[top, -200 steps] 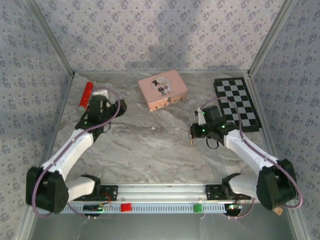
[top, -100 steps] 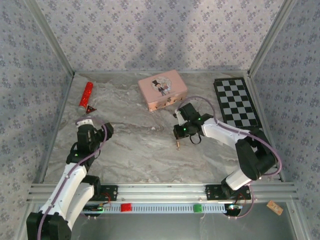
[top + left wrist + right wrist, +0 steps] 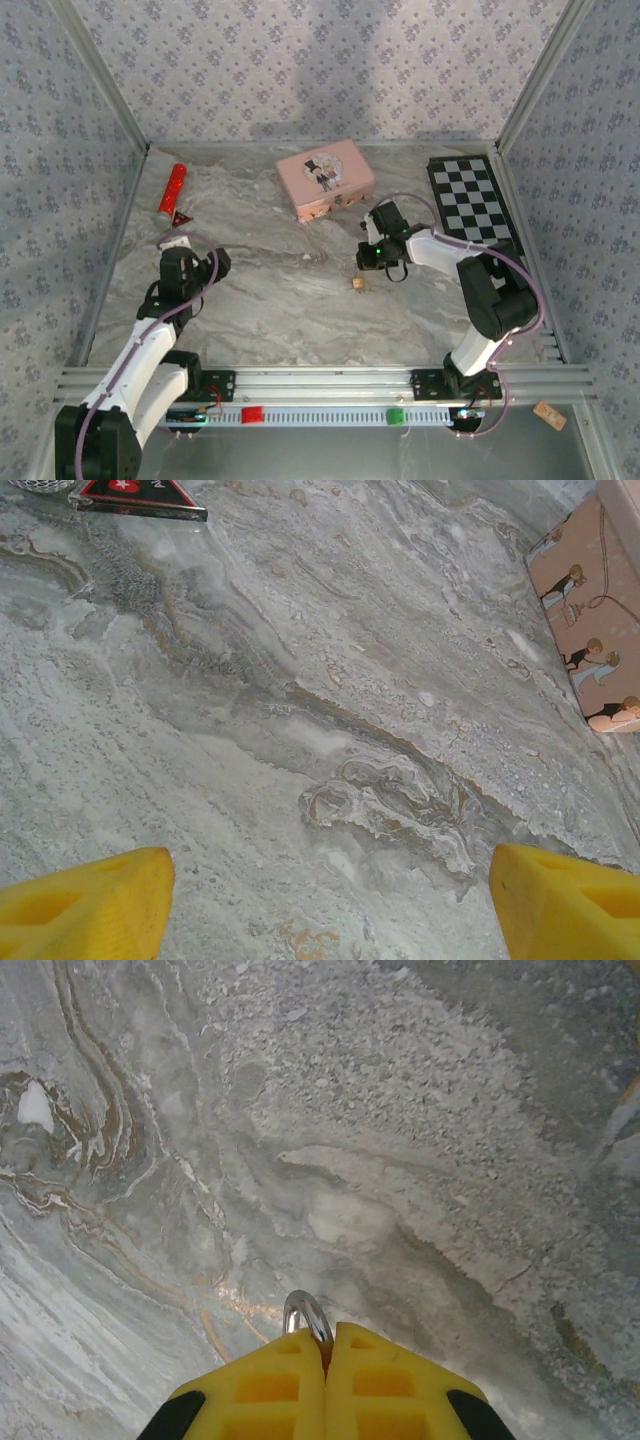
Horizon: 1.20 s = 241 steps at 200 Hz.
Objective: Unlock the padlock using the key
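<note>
Padlock (image 3: 357, 284): you'll find this small brass block lying on the bench (image 3: 280, 315) near its middle, held by its shackle in the right gripper.
Right gripper (image 3: 325, 1340): just beyond the padlock, toward the far right. Its yellow fingers are pressed together on a grey metal loop (image 3: 307, 1316) that pokes out at the tips. The loop belongs to the padlock.
Left gripper (image 3: 325, 890): spread wide above bare marble, toward the bench's left edge.
Pink box (image 3: 324, 178): middle of the far edge.
Red stick (image 3: 171, 188): far left corner, with a black-and-red triangle (image 3: 181, 217) just in front of it.
Checkerboard (image 3: 475, 205): along the right edge, far end.
</note>
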Available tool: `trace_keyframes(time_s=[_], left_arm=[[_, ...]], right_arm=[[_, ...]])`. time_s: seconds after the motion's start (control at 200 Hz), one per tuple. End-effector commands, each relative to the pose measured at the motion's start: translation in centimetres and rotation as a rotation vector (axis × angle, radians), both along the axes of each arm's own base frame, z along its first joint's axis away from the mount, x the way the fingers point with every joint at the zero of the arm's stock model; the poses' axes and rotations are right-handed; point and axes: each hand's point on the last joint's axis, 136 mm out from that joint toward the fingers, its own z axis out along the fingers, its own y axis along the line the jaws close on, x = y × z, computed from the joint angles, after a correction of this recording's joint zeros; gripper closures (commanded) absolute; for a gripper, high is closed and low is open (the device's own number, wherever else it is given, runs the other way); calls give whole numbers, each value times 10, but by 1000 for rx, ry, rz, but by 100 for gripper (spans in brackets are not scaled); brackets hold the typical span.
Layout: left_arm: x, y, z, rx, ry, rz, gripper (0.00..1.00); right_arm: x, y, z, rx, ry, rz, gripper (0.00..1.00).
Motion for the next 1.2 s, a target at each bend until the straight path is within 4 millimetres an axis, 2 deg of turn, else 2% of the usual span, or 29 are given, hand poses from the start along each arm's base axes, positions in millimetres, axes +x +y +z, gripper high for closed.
trace_keyframes(time_s=[0.0, 0.17, 0.36, 0.45, 0.635, 0.725, 0.745, 0.765, 0.775, 0.805, 0.905, 0.969, 1.084, 1.199], left_arm=[[6, -1, 8, -19, -35, 1, 18], [7, -1, 9, -20, -37, 1, 17], [10, -2, 10, -14, -31, -4, 17], [10, -1, 10, -9, -22, -5, 16], [10, -2, 12, 3, -16, -13, 16], [11, 0, 17, 27, -19, -18, 16], [12, 1, 18, 36, -20, -16, 10], [12, 3, 21, 46, -22, -12, 4], [12, 4, 21, 53, -20, -8, 1], [14, 7, 26, 66, -26, 4, 0], [19, 14, 45, 99, -71, 38, 0], [23, 17, 59, 113, -107, 53, 0], [30, 26, 81, 144, -161, 95, 0], [33, 37, 87, 189, -166, 153, 0]], right_arm=[[-2, -8, -16, 0, 49, -33, 100], [1, -15, -21, -13, 57, -62, 100], [3, -23, -15, -35, 28, -82, 72], [3, -28, -7, -53, 2, -91, 65], [4, -42, 24, -86, -99, -93, 57], [5, -51, 51, -110, -188, -100, 53], [5, -54, 58, -117, -210, -104, 52], [6, -58, 64, -129, -233, -112, 48], [6, -60, 68, -133, -245, -115, 43], [7, -65, 78, -147, -281, -129, 37], [9, -85, 113, -176, -402, -202, 32], [8, -104, 128, -228, -449, -262, 30], [7, -152, 151, -368, -522, -403, 25], [-2, -200, 167, -483, -603, -594, 18]])
